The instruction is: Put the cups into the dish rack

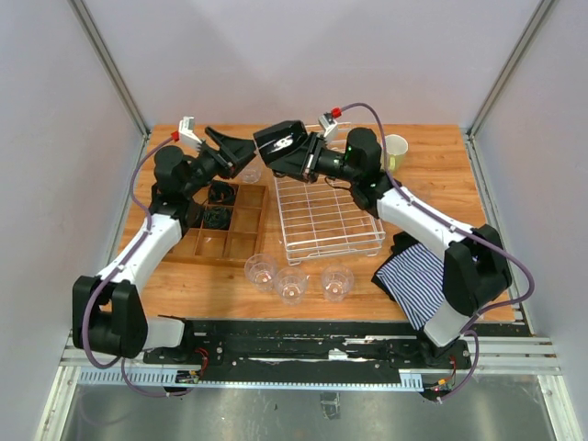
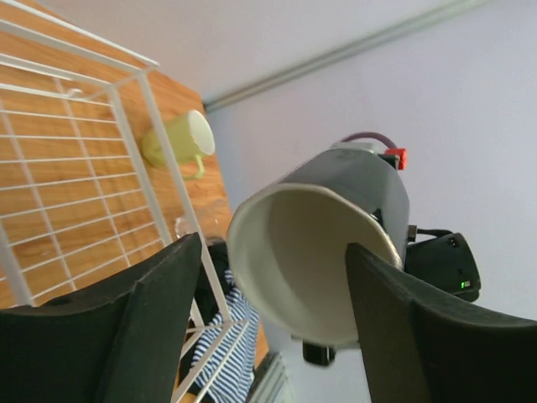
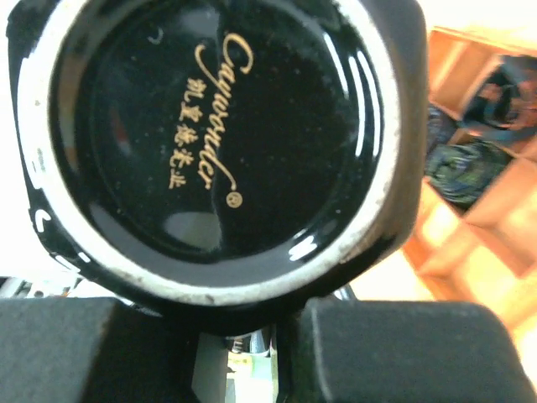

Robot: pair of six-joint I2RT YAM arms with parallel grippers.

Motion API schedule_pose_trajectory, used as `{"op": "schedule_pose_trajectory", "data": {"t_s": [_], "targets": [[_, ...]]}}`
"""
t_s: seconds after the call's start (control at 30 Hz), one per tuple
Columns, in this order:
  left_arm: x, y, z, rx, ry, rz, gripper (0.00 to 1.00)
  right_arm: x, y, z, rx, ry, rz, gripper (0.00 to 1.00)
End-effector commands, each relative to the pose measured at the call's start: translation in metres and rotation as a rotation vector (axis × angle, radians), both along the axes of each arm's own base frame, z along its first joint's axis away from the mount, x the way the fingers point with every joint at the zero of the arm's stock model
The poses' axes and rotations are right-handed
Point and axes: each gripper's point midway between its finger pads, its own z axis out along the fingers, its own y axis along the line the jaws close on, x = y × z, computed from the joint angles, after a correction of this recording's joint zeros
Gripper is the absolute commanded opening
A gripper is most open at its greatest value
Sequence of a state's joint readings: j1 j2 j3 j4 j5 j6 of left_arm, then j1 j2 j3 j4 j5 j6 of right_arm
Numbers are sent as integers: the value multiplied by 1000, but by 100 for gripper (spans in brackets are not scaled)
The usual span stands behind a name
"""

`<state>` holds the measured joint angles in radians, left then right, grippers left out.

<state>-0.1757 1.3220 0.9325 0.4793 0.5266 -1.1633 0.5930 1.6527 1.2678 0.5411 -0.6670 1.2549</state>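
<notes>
within right fingers (image 3: 411,353), black mug (image 3: 218,143)

Three tumblers (image 1: 292,283) stand before the dish rack (image 1: 335,250), tray (image 1: 243,220) left.

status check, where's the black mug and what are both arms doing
Left gripper jaws open. Right gripper shut on black mug, above dish rack far corner. Rack empty, nothing blocking.

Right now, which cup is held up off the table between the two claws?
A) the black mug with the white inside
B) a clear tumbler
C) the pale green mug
A: the right claw grips the black mug in the air, while the pale green mug and the clear tumblers sit on the table.
</notes>
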Motion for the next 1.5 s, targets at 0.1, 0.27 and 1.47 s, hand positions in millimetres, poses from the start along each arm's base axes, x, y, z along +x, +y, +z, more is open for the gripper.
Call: {"op": "schedule_pose_trajectory", "data": {"t_s": [0.1,0.27,1.47], "targets": [[-3,52,-34,147,60,178,93,39,-41,19,-260,-244,-100,1],[-3,59,-58,245,130,199,95,73,-53,-10,-470,-278,-144,1],[-26,82,-106,361,221,284,98,204,-66,-150,-1188,-543,-143,1]]}}
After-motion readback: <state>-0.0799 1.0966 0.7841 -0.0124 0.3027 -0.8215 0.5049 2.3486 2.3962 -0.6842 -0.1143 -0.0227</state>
